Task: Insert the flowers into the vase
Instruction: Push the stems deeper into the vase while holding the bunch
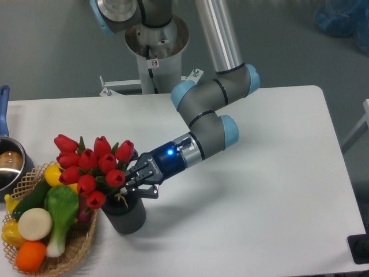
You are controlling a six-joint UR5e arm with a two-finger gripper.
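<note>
The flowers (92,164), a bunch of red tulip buds with green leaves, stand tilted to the left, and their stems go down into the mouth of the vase (127,216). The vase is a short dark grey cylinder standing upright near the table's front left. My gripper (134,178) comes in from the right, level with the stems just above the vase's rim. Its jaws look closed on the stems. The lower stems are hidden by the buds and the vase wall.
A wicker basket (75,248) with toy fruit and a green-and-white leafy vegetable (60,210) stands against the vase's left side. A steel pot (8,164) with a blue handle is at the left edge. The robot's base (155,52) stands behind the table.
</note>
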